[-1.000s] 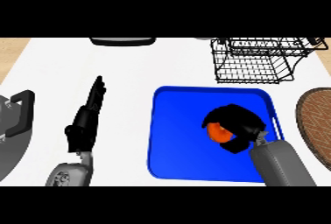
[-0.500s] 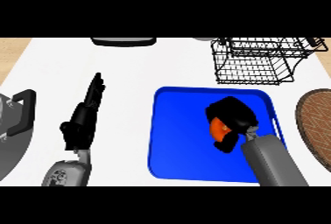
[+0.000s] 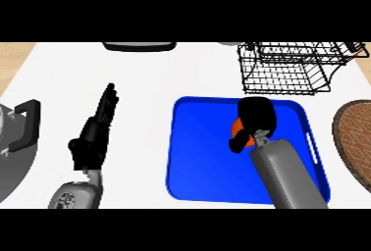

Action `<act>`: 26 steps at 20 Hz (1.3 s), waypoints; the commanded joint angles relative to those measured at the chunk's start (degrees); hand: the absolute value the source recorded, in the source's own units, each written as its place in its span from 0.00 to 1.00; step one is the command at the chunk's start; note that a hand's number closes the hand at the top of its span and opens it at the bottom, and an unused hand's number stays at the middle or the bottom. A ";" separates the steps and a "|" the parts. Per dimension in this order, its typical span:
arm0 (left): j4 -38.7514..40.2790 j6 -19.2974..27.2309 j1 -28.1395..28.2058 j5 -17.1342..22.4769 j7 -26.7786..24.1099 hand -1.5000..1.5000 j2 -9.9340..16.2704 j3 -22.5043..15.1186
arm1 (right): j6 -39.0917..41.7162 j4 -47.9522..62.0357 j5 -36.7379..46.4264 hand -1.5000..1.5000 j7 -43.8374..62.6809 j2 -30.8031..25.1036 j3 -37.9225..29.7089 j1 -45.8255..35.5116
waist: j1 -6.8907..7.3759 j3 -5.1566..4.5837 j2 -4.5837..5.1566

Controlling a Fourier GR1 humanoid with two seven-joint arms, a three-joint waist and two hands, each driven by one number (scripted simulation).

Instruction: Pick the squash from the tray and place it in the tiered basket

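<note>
one orange squash (image 3: 240,128) sits in the smooth blue rectangular tray (image 3: 206,152), near the tray's middle, mostly hidden by the right hand (image 3: 255,117), whose fingers curl round it. a black wire tiered basket (image 3: 290,68) stands at the tabletop's (image 3: 159,73) far right edge. a brown woven round mat (image 3: 355,139) lies at the right edge. the left hand (image 3: 95,130) rests with fingers straight near the left side

White counter top (image 3: 159,78), wooden strip (image 3: 14,51) beyond
</note>
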 commanded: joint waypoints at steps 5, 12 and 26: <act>-2.30 -0.70 1.92 0.10 0.35 0.50 0.83 0.03 | 4.53 -10.86 -1.63 1.00 19.20 1.32 2.13 -7.49 | -0.45 0.13 -0.08; 1.62 1.04 -1.06 -0.36 -0.30 0.50 -0.87 0.63 | 19.36 -29.27 -2.26 1.00 21.59 1.25 -3.56 -15.54 | -1.26 0.11 -0.11; 2.85 1.36 -2.33 -1.56 -0.07 0.50 -1.02 -0.11 | 19.29 -21.05 -10.71 1.00 24.83 1.26 -27.15 -39.70 | -0.09 0.13 0.32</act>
